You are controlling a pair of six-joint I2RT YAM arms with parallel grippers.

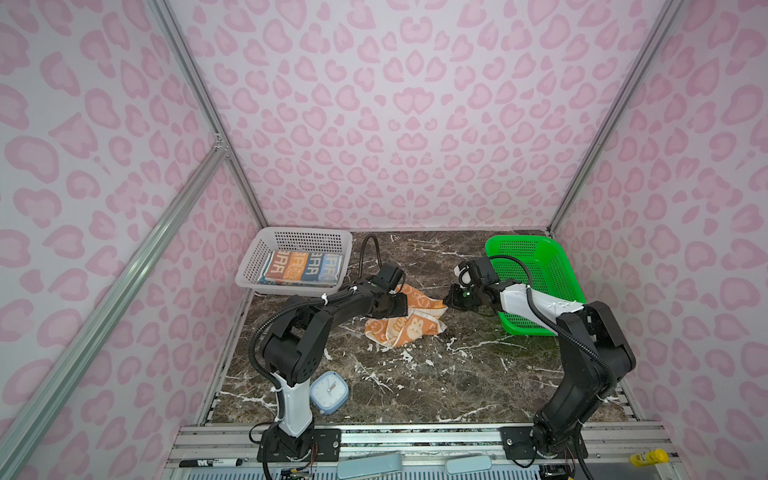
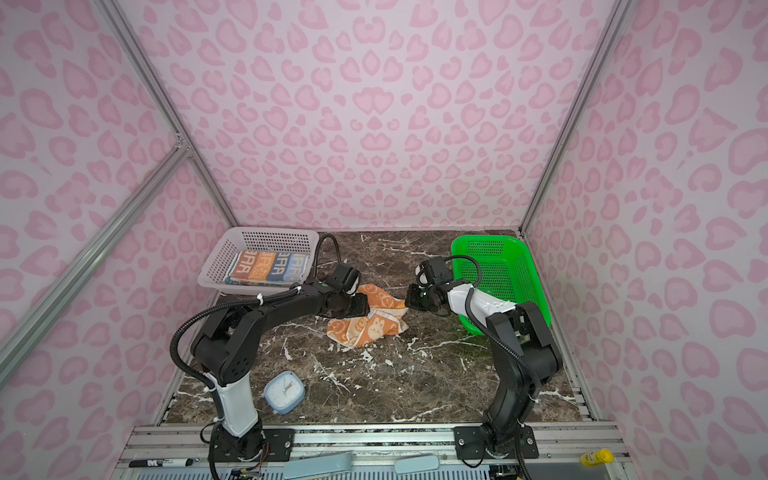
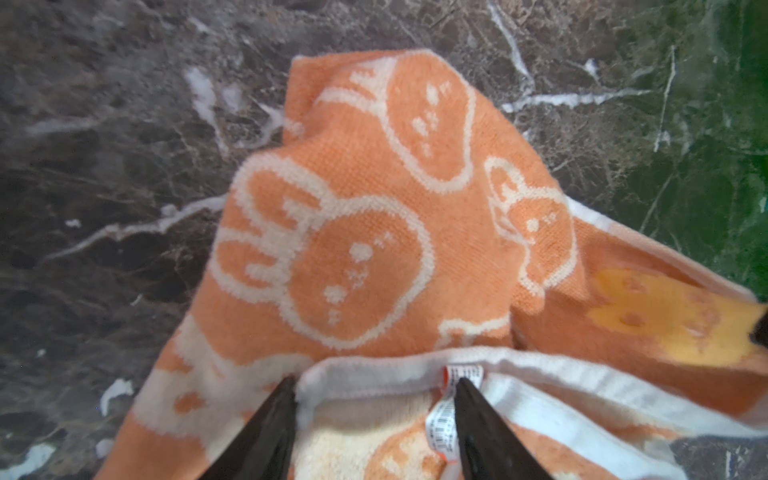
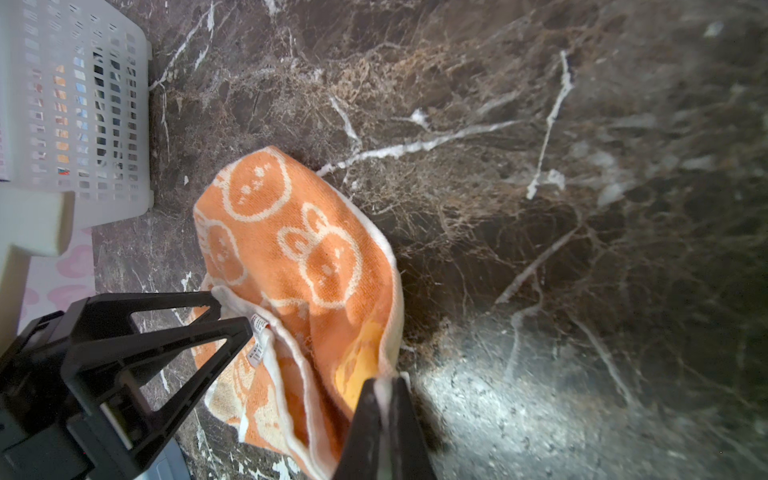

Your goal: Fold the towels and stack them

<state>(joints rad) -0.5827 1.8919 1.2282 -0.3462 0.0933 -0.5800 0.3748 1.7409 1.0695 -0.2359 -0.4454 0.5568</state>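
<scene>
I am pinching a white-edged corner of the orange towel (image 4: 316, 257) tight in my right hand (image 4: 386, 388). My left hand (image 3: 374, 384) is standing half-wide, its fingers (image 3: 266, 424) straddling the hem beside the label (image 3: 463, 372). The towel is lying crumpled on the desk (image 1: 415, 386), between the green basket (image 1: 536, 245) and the white basket (image 1: 291, 239), which is holding a folded block-print towel (image 1: 303, 266).

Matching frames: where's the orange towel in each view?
Top view: orange towel crumpled on the marble table, between left gripper and right gripper.
Top view: same place, a little further left in the picture.
Left wrist: fills the middle.
Right wrist: middle, between the white basket and the right gripper.
Shared landmark: left gripper at the towel's white hem, in all four.
</scene>
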